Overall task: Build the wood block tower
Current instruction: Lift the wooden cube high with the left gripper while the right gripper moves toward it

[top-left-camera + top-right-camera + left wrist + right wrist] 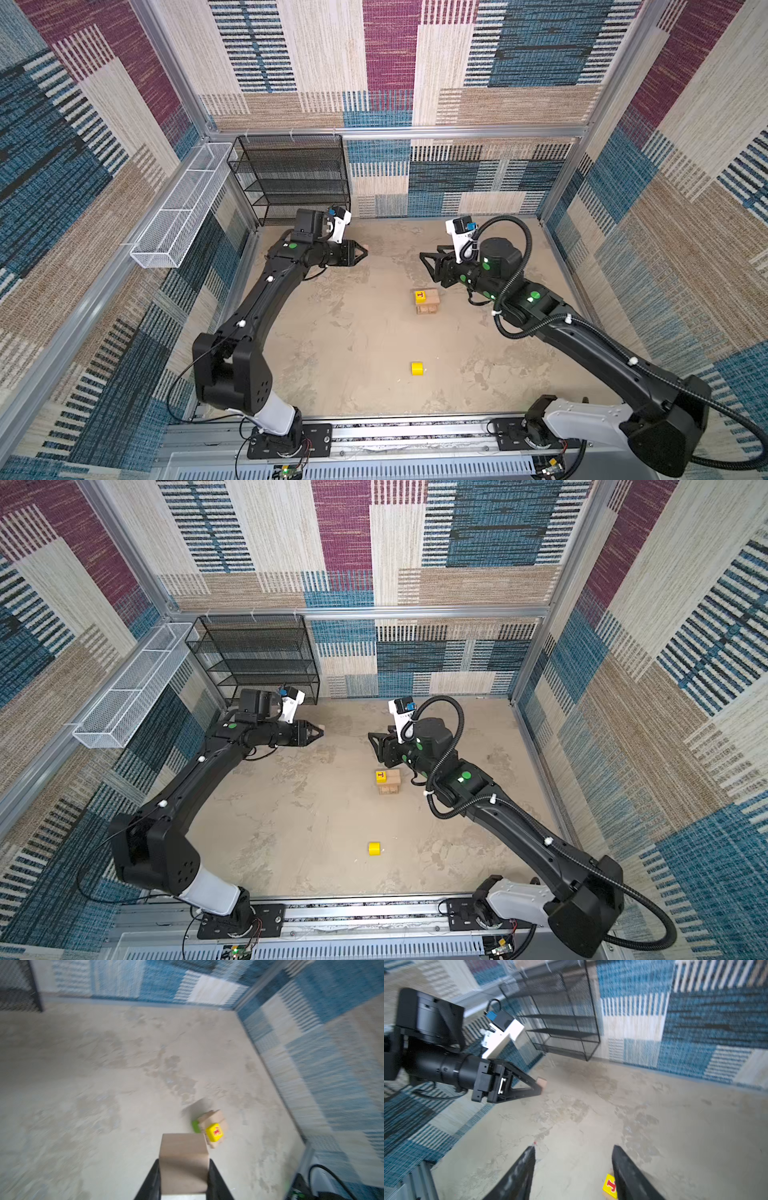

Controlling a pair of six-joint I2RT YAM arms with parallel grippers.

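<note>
**Top views.** The left gripper (365, 250) is clamped on 1 tan block (368, 248), above the table (353, 340). In both top views the tower (427, 301) stands at 4 o'clock from that gripper, well apart. The right gripper (430, 252) has its jaws spread and empty. It hovers near the tower's 12 o'clock side and is the nearer arm. 1 loose yellow piece (374, 848) lies at 6 o'clock from the tower, well apart. The black mesh shelf (257, 663) and the white wire basket (133, 696), toward 10 o'clock, show nothing inside.

**Left wrist view (blurred).** The block projects past both fingertips, its long axis apparently along them. Beyond it the tower shows a yellow lettered piece (215, 1132) on top and a green brick (195, 1126) low at 1 side.

**Right wrist view.** Bare table lies between the spread fingers, and the lettered piece sits just beside 1 finger. The left gripper's likely travel is toward 4 o'clock, and the right gripper may obstruct it.
</note>
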